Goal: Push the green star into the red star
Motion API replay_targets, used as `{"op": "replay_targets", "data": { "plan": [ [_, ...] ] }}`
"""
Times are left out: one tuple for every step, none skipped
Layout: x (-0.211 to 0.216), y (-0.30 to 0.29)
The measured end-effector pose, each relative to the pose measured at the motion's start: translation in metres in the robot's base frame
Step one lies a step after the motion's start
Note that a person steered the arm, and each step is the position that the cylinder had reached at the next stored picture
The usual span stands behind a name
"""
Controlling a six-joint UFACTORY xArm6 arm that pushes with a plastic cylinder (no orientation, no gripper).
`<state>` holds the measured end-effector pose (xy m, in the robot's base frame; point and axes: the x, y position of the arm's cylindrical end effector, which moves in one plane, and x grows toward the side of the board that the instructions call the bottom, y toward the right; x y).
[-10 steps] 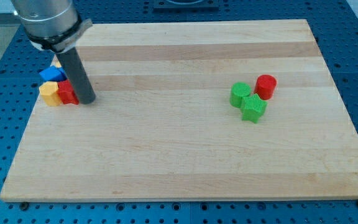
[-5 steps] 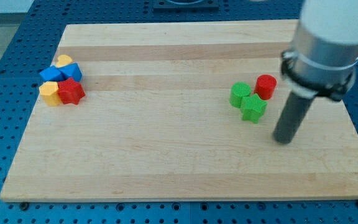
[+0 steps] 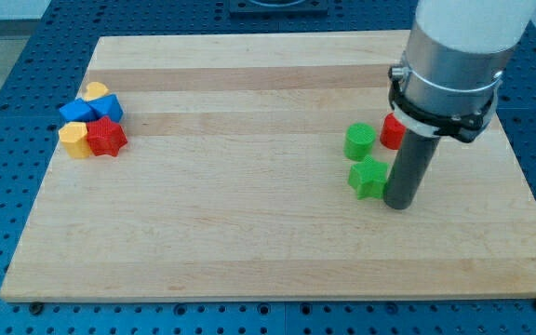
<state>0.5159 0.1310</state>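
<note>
The green star [image 3: 368, 178] lies on the wooden board at the view's right of centre. My tip [image 3: 398, 204] stands right beside it, on its right side, touching or nearly touching it. The red star [image 3: 106, 137] sits far off at the view's left, in a cluster with other blocks. The rod and arm rise from the tip toward the view's top right.
A green cylinder [image 3: 360, 140] stands just above the green star. A red cylinder [image 3: 392, 132] is partly hidden behind the rod. Beside the red star are a blue block [image 3: 84, 110], a yellow block [image 3: 95, 91] and an orange-yellow block [image 3: 73, 140].
The arm swung from the left cluster to the board's right. The tip then moved left against the green star, which slid down and left, away from the green cylinder.
</note>
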Motion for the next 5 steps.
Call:
{"op": "replay_targets", "data": {
  "plan": [
    [-0.017, -0.003],
    [-0.025, -0.01],
    [-0.025, -0.035],
    [-0.036, -0.052],
    [-0.049, -0.065]
  ]
}}
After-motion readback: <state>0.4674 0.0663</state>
